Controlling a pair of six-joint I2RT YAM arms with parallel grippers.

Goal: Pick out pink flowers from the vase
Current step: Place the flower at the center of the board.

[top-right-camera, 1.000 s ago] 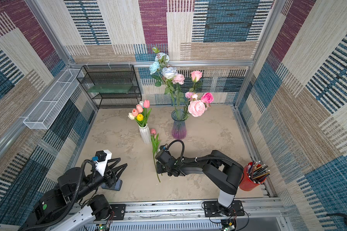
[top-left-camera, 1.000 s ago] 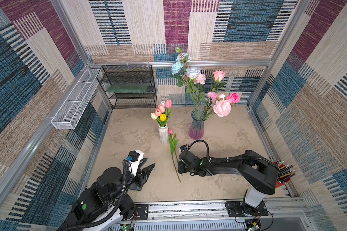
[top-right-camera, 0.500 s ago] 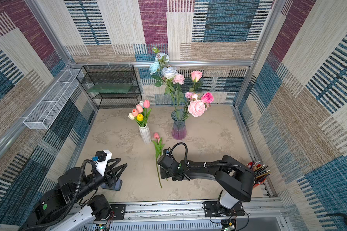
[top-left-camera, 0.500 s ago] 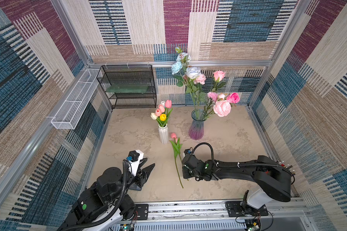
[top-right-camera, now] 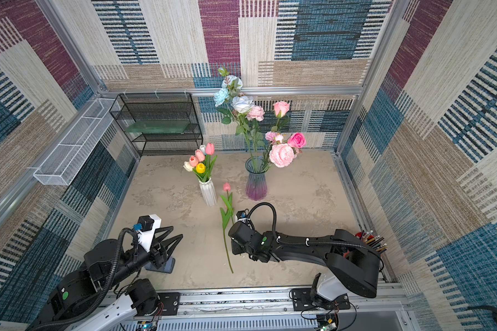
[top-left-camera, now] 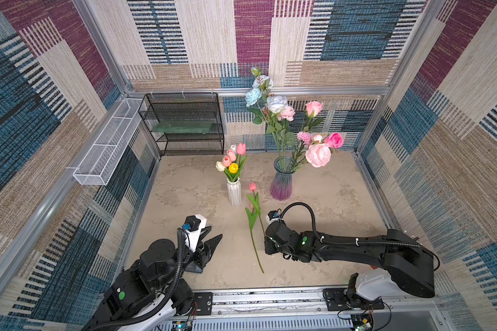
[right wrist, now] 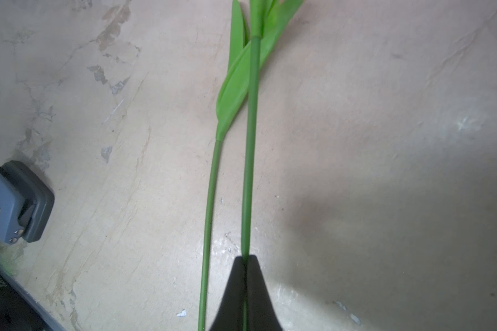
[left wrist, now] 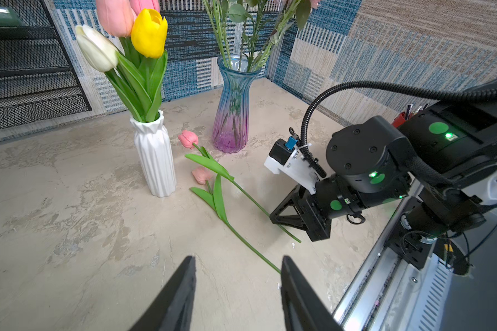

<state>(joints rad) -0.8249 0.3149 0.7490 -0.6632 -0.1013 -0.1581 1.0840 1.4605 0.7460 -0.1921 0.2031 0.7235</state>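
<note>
Right arm [top-left-camera: 356, 248] reaches low, right claw [right wrist: 246, 259] clamped on pink tulip stem [right wrist: 248, 160]; left claw [left wrist: 238, 259] parted, empty.

The desk [top-left-camera: 327, 200] is showing a matt, mottled beige surface like rough plaster or stone. Near the frame's centre, the ribbed glass vase [top-left-camera: 281, 183] is shining glossy and see-through, while the white vase [top-left-camera: 234, 195] left of it is looking like smooth pleated ceramic. The pink tulip [left wrist: 187, 139] is showing soft matt petals and a smooth, waxy plastic stem. The right arm's fingers [right wrist: 256, 289] are looking like matt black plastic. At upper left, the shelf rack [top-left-camera: 192, 143] is showing black wire mesh, and the walls [top-left-camera: 184, 43] are wearing coarse woven cloth.
</note>
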